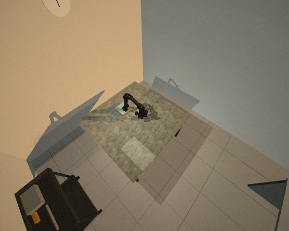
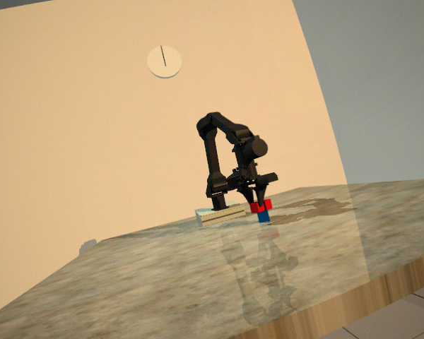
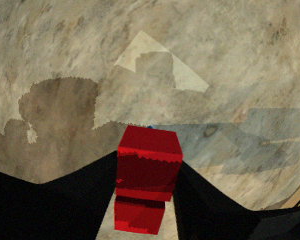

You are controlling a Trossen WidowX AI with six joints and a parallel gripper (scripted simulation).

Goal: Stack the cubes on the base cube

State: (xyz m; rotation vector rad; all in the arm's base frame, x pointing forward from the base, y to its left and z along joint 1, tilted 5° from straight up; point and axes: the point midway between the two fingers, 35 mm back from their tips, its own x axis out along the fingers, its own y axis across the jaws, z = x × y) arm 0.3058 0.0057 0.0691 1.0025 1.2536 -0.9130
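My gripper [image 1: 141, 117] [image 2: 256, 205] [image 3: 147, 161] is shut on a red cube [image 2: 255, 208] [image 3: 149, 172]. The held cube looks roughly level and sits at about the height of the other red cube [image 2: 268, 204]. That other cube rests on the blue base cube [image 2: 263, 216]. In the exterior view the held cube overlaps the base's upper left and sticks out to its left. Contact and the gap cannot be told. In the wrist view a second red block [image 3: 139, 218] shows below the held cube, and only a speck of blue shows above it. In the top view the arm hides most of the cubes.
The arm stands on a pale block [image 1: 120, 109] [image 2: 223, 215] just left of the cubes in the exterior view. The stone-patterned table [image 1: 104, 139] [image 2: 131, 284] carries shadows and reflections. A dark cart [image 1: 72, 196] and a teal panel [image 1: 271, 194] stand off the table.
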